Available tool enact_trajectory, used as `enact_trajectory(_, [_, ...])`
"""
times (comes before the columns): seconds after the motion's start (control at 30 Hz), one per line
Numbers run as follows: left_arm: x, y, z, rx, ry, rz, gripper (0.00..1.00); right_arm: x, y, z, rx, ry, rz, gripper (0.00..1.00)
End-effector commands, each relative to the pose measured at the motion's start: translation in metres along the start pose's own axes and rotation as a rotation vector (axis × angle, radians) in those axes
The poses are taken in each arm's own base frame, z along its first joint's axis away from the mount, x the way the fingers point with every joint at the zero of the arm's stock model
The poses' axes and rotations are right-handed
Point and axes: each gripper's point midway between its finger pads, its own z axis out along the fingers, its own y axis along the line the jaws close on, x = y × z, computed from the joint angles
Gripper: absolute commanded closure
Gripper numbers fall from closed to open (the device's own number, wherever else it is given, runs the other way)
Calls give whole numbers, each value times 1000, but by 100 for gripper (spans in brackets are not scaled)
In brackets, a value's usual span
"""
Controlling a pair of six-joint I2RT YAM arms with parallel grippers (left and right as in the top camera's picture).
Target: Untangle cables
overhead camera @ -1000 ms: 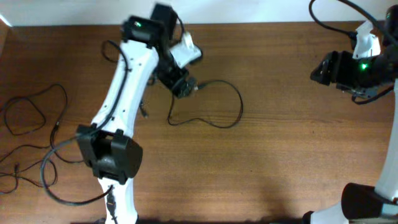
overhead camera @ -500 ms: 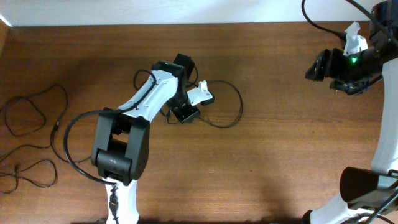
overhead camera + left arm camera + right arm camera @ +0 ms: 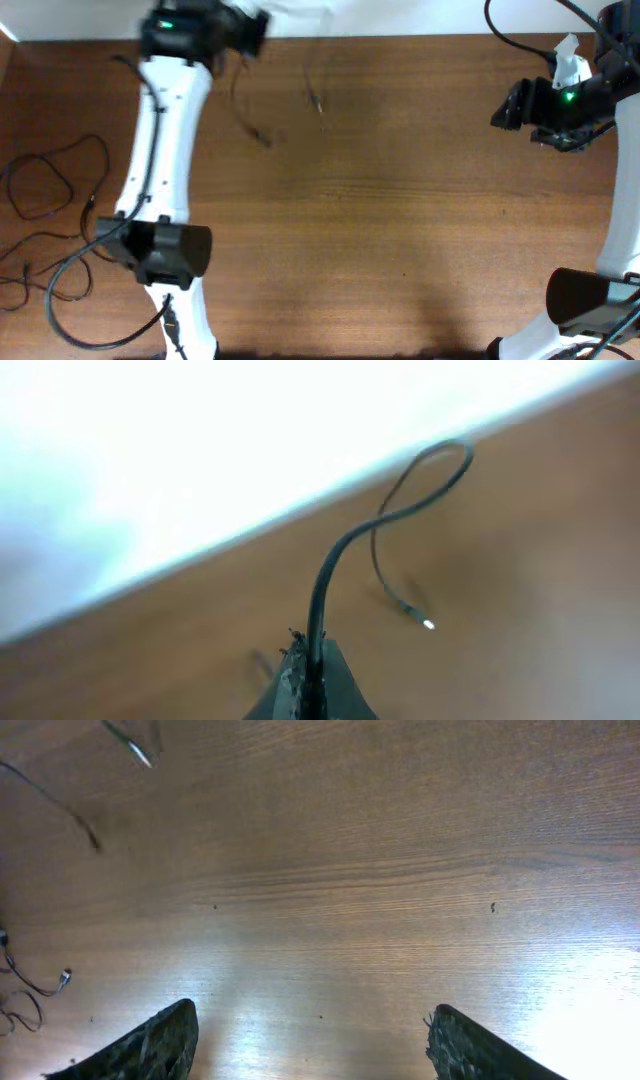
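Fingers (image 3: pixel 338 698) of left gripper (image 3: pixel 308 682) clamped on dangling cable (image 3: pixel 340 550) near table's (image 3: pixel 400 220) far edge | right gripper (image 3: pixel 312 1015) spread wide, empty | cable best laid with the other cables (image 3: pixel 100 148) at the left

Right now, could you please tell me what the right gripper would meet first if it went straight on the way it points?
Probably the bare brown wooden tabletop: the open right gripper faces it with nothing between. The thin black cables lie off to one side.
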Motion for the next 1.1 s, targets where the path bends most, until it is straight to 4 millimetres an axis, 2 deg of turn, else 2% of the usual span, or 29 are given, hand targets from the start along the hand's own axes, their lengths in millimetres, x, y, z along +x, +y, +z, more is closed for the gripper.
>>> enact_trajectory(0.0, [-43,120,-65,-305,-232,-132,100,-1,-4,3,14,8,-1,25])
enact_trajectory(0.03, [-43,182,-90,-427,-318,-166,100,-1,-4,3,14,8,-1,25])
enact_trajectory(0.07, [-36,222,-105,-506,-356,-187,100,-1,-4,3,14,8,-1,25])
enact_trajectory(0.1, [-19,265,-121,-593,-371,-244,100,-1,-4,3,14,8,-1,25])
enact_trajectory(0.17, [23,311,-134,-711,-331,-403,100,0,-4,3,14,9,-1,26])
enact_trajectory(0.2, [55,334,-136,-763,-289,-501,100,0,-4,3,14,9,-1,26])
enact_trajectory(0.23, [73,350,-135,-787,-277,-560,100,0,-4,3,14,11,0,25])
enact_trajectory(0.27, [105,370,-126,-806,-247,-642,100,1,-4,3,14,13,1,25])
enact_trajectory(0.3, [143,387,-104,-813,-187,-709,100,2,-4,3,15,19,3,25])
enact_trajectory(0.37, [193,392,-61,-788,-62,-754,100,5,-4,3,16,32,7,25])
enact_trajectory(0.43, [230,389,-18,-748,24,-776,100,8,-5,3,17,43,12,25])
enact_trajectory(0.5, [249,386,8,-718,58,-786,100,8,-5,3,17,43,12,26])
enact_trajectory(0.53, [245,385,11,-714,51,-779,100,8,-5,3,17,43,12,25])
enact_trajectory(0.57, [229,383,4,-715,22,-766,100,8,-5,3,17,43,12,25])
enact_trajectory(0.63, [196,381,-25,-725,-32,-747,100,8,-5,3,17,43,11,25])
enact_trajectory(0.73, [122,370,-106,-748,-186,-699,100,8,-5,3,18,43,11,25])
enact_trajectory(0.8, [65,364,-171,-792,-368,-639,100,8,-5,3,18,43,11,26])
enact_trajectory(0.87, [40,369,-192,-820,-483,-600,100,8,-5,3,18,43,11,25])
enact_trajectory(0.9, [35,374,-192,-827,-518,-587,100,8,-5,3,18,44,11,25])
enact_trajectory(0.97, [33,387,-177,-835,-562,-571,100,8,-5,3,17,44,11,26])
enact_trajectory(1.0, [39,395,-161,-836,-565,-570,100,9,-4,4,17,46,9,25])
enact_trajectory(1.03, [51,404,-137,-831,-548,-576,100,9,-2,5,16,49,3,25])
enact_trajectory(1.07, [74,413,-102,-821,-503,-592,100,11,2,6,14,53,-9,26])
